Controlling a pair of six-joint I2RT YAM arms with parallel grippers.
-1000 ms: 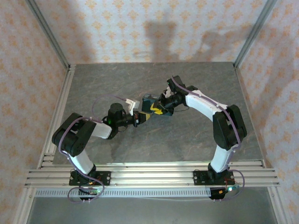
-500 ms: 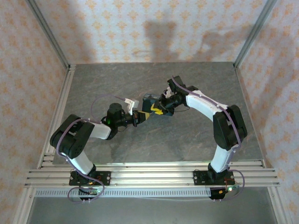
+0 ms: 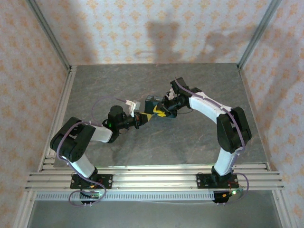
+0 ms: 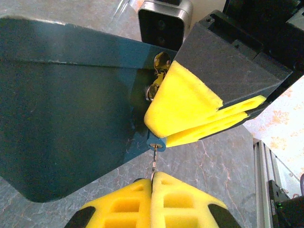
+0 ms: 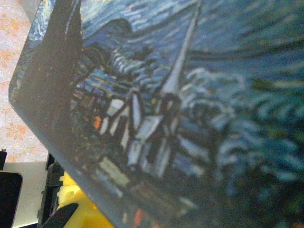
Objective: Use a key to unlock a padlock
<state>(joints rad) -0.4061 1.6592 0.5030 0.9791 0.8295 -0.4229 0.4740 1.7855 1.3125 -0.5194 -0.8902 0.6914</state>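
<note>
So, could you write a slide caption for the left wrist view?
Left tool pinches the thin key, tip at the padlock held by the right tool beside the dark blue box.

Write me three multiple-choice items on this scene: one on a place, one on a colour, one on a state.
1. Where is the key? A. in the right jaws B. between the left jaws C. lying loose
2. What colour are the pads? A. yellow B. red C. white
3. How do the left jaws stand? A. wide open B. shut on the key C. shut on nothing
B: its shaft rises from between them. A: yellow foam shows. B: the pads meet around it.
</note>
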